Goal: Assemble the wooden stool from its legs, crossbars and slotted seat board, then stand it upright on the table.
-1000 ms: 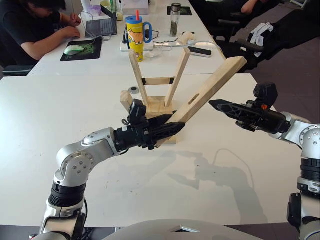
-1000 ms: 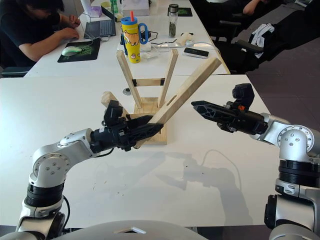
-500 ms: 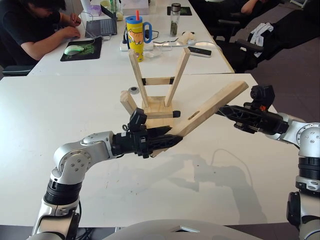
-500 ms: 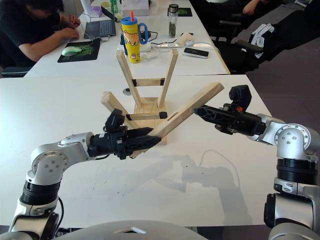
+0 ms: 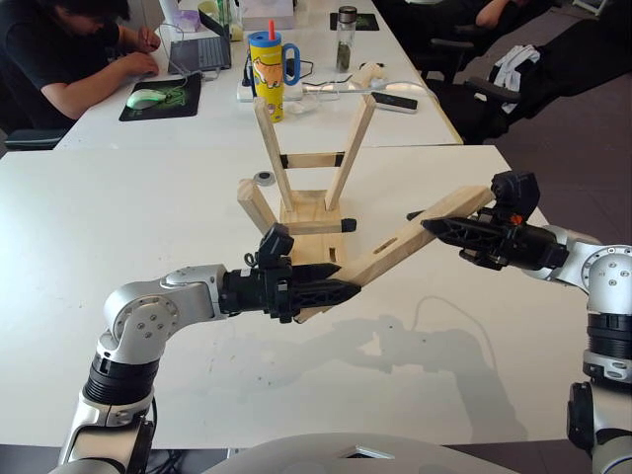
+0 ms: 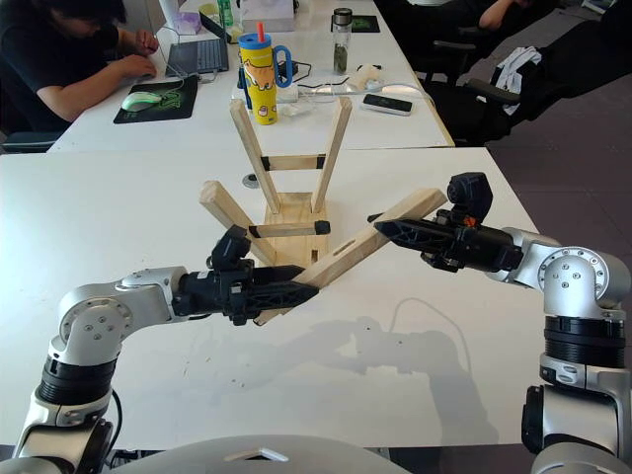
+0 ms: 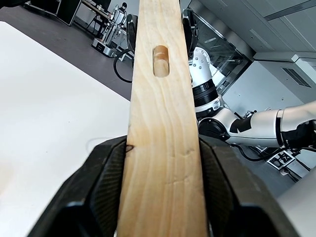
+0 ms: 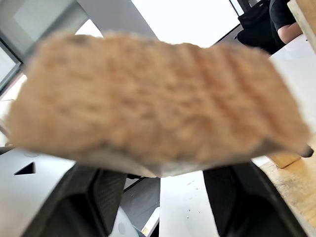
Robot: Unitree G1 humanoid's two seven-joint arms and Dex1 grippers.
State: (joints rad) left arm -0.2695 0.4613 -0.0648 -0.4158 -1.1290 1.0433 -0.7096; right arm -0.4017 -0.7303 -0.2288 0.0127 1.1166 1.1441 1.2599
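A long slotted wooden leg (image 5: 395, 252) slants up from left to right above the table. My left gripper (image 5: 348, 289) is shut on its lower end, its fingers (image 7: 106, 187) pressed on both edges of the board (image 7: 163, 148). My right gripper (image 5: 432, 222) is closed across the upper end, whose end grain (image 8: 158, 98) sits close before that wrist camera. Behind stands the part-built stool: the seat board (image 5: 306, 209) flat on the table, two legs upright with a crossbar (image 5: 314, 159), and a third leg (image 5: 252, 202) leaning left.
A small round part (image 5: 263, 178) lies by the stool. On the far table stand a yellow cup (image 5: 267, 59), a bottle (image 5: 346, 38) and a phone (image 5: 395, 102). The white table (image 5: 118, 227) has free room at the left and front.
The leg has swung down to a flatter slant as my left gripper sank towards the near edge. My right gripper came in leftwards onto the leg's upper end.
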